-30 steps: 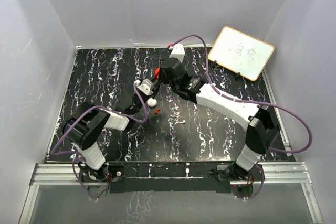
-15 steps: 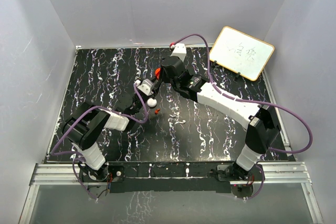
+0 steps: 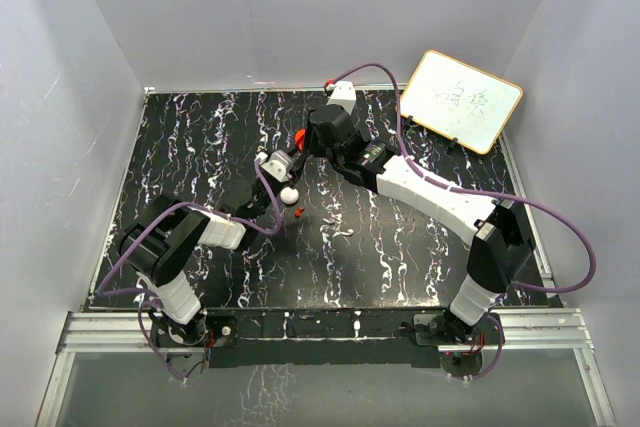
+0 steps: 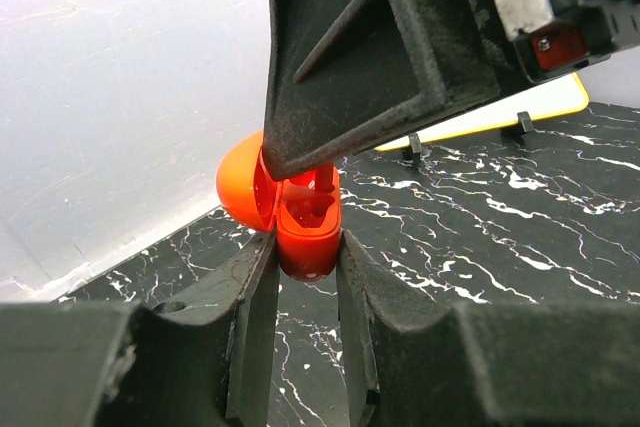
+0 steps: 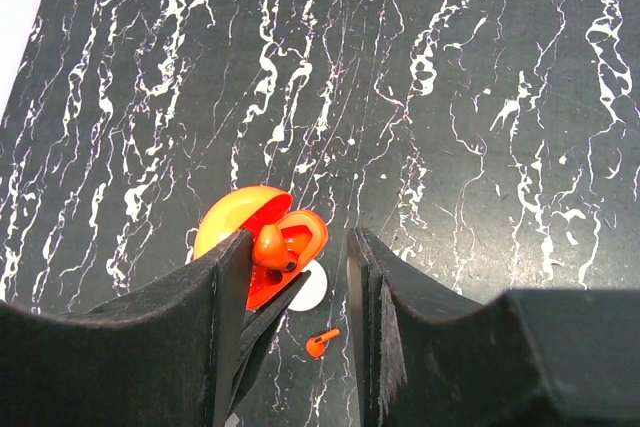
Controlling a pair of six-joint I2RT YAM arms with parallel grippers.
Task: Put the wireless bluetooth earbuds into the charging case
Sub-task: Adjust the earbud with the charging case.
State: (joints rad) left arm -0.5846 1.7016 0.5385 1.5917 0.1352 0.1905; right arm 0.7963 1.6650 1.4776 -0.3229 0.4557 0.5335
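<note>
Above the middle of the table (image 3: 420, 257), a little toward the far side, the left gripper (image 4: 305, 247) clamps the charging case (image 4: 308, 237) by its sides and holds it off the surface, with its orange lid (image 4: 240, 192) swung open. The right gripper (image 5: 298, 242) hangs directly over the case with its jaws partly apart, and we see nothing bridging the gap. One earbud (image 5: 268, 245) sits at the case's open cavity, touching the tip of one right finger. The other earbud (image 5: 322, 342) lies on the table below, just beside a white disc (image 5: 312, 289).
</note>
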